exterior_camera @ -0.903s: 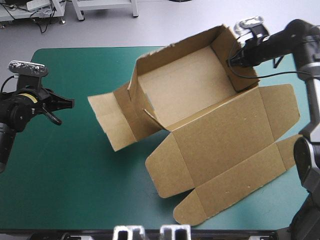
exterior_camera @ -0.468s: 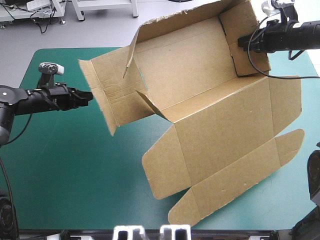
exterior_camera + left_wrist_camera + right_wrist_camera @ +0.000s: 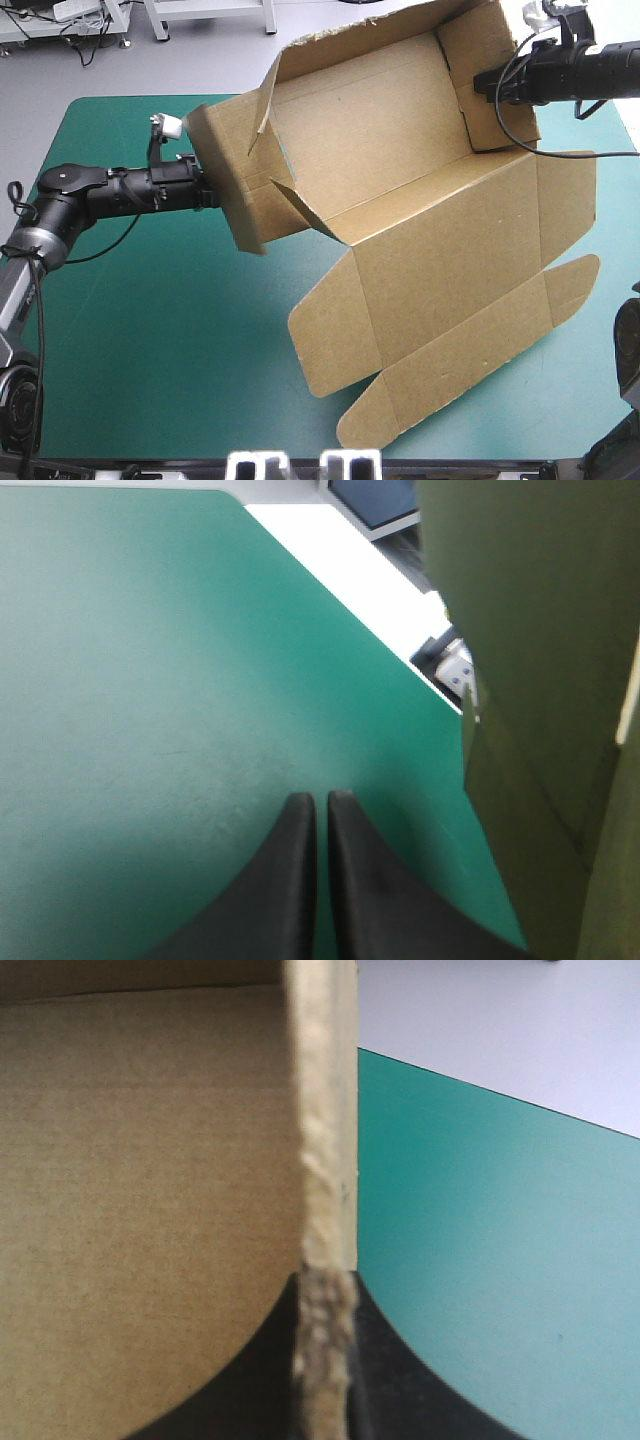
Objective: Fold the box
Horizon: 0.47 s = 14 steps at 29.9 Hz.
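The brown box point(image 3: 420, 250) is an open tray with its walls partly up, its far right end lifted off the teal-green cover point(image 3: 150, 330) and its lid panel sloping down toward the front. My right gripper point(image 3: 478, 88) is shut on the box's far right end wall, whose raw edge point(image 3: 325, 1210) runs between my right gripper's point(image 3: 325, 1295) fingers. My left gripper point(image 3: 212, 197) is shut and reaches in at the box's left end flap point(image 3: 225, 180). In the left wrist view the left gripper point(image 3: 320, 802) points over bare cover with the box point(image 3: 540, 660) close beside it; contact is unclear.
Bare teal-green cover point(image 3: 150, 680) lies left of the box and along the front left. The lid's tuck flap point(image 3: 470, 370) nears the table's front edge. The table's far edge point(image 3: 500, 1095) runs just past the right gripper.
My left arm has stretched rightward to the box's left end flap, which now stands steeper and nearer the tray. The right gripper has lifted the box's far end and holds it there.
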Available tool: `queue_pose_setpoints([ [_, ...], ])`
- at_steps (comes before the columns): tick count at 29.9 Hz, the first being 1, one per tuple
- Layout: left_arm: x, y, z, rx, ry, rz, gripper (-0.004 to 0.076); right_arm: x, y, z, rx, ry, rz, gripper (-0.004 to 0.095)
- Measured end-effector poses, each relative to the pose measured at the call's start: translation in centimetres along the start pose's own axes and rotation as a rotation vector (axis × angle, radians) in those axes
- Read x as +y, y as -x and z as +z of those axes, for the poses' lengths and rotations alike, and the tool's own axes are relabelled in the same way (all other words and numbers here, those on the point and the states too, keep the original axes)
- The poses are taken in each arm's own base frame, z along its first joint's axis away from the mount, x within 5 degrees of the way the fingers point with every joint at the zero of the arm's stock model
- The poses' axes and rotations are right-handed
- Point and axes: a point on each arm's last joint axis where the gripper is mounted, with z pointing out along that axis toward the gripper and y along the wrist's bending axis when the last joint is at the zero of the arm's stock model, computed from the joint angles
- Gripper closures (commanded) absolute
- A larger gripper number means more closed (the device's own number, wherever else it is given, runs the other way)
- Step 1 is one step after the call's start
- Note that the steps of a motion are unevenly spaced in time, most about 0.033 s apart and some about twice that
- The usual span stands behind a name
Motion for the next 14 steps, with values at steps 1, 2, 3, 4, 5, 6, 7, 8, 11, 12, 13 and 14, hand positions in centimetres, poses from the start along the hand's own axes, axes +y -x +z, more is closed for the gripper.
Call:
queue_pose_setpoints([
  [1, -0.4, 0.0, 0.5, 0.002, -0.02, 0.001, 0.0674, -0.2, -0.1, 0.2, 0.013, -0.013, -0.006, 0.0932],
  [2, -0.8, 0.0, 0.9, 0.0, -0.041, -0.001, 0.0663, -0.3, -0.2, 0.3, 0.025, -0.024, -0.012, 0.0932],
  [3, -1.2, 0.0, 1.3, -0.003, -0.06, -0.002, 0.065, -0.4, -0.4, 0.7, 0.05, -0.042, -0.02, 0.0932],
  [4, -1.5, 0.0, 1.7, -0.006, -0.075, -0.004, 0.0633, -0.5, -0.6, 1.0, 0.067, -0.055, -0.024, 0.0932],
  [5, -1.6, 0.0, 1.8, -0.01, -0.085, -0.007, 0.0615, -0.5, -0.7, 1.3, 0.086, -0.071, -0.031, 0.0932],
  [6, -1.7, 0.1, 1.8, -0.019, -0.094, -0.012, 0.0596, -0.5, -0.9, 1.8, 0.108, -0.079, -0.042, 0.0932],
  [7, -1.8, 0.2, 1.8, -0.026, -0.099, -0.014, 0.058, -0.4, -1.0, 2.3, 0.126, -0.09, -0.051, 0.0932],
  [8, -1.9, 0.2, 1.8, -0.029, -0.104, -0.017, 0.0552, -0.3, -1.1, 2.9, 0.143, -0.096, -0.06, 0.0932],
  [11, -1.9, 0.3, 1.9, -0.038, -0.106, -0.037, 0.0491, 0.0, -1.2, 4.7, 0.166, -0.13, -0.074, 0.0932],
  [12, -2.0, 0.3, 2.0, -0.037, -0.11, -0.043, 0.0479, 0.4, -1.2, 5.3, 0.172, -0.127, -0.078, 0.0932],
  [13, -2.0, 0.2, 2.0, -0.029, -0.107, -0.042, 0.0468, 0.9, -1.2, 6.0, 0.18, -0.131, -0.093, 0.0932],
  [14, -2.2, 0.2, 1.9, -0.025, -0.108, -0.037, 0.046, 1.1, -1.1, 6.4, 0.178, -0.142, -0.102, 0.0932],
])
